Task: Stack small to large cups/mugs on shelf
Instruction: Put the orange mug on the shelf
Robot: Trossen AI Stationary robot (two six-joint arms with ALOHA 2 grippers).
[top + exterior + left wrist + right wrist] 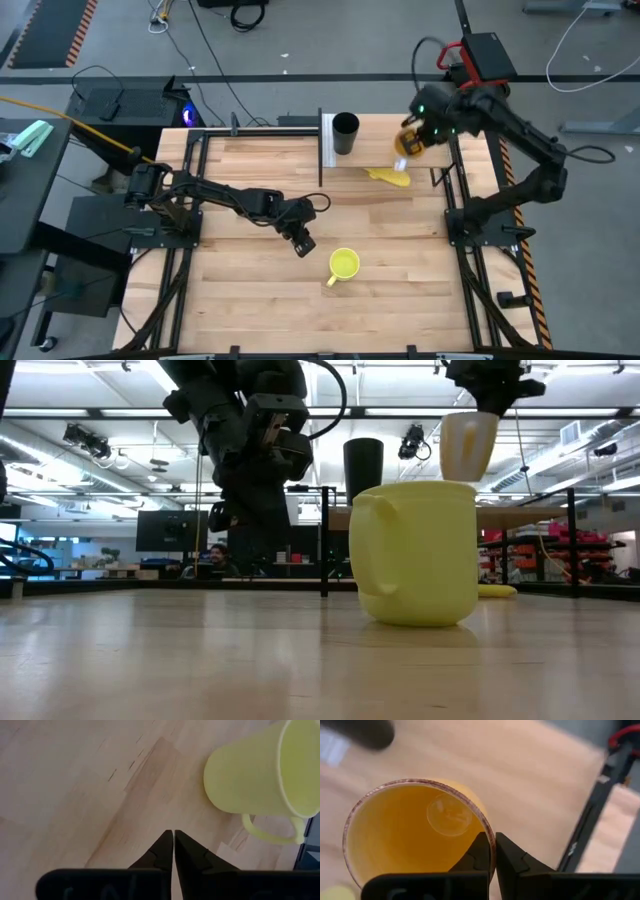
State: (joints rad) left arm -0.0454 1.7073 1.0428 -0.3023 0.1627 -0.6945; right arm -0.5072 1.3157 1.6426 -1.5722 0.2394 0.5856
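Note:
The yellow mug (343,265) (415,555) (255,775) stands upright on the tabletop, its handle toward the near edge. My left gripper (303,244) (173,832) hovers shut just to its left and touches nothing. The tall black cup (345,133) (362,465) stands on the shelf (380,130), beside its white end panel (328,140). My right gripper (412,138) (494,836) is over the shelf's right part, shut on the orange mug (408,146) (468,445) (415,835). My right gripper pinches the orange mug's rim (489,831), with one finger inside the mug and one outside. The fingers come from above, pointing down. The mug hangs upright below them, lifted clear above the shelf.
A flat yellow floppy object (390,176) lies on the table just in front of the shelf. Dark frame posts (320,150) stand by the shelf's left end. The near half of the wooden table (250,310) is bare around the yellow mug.

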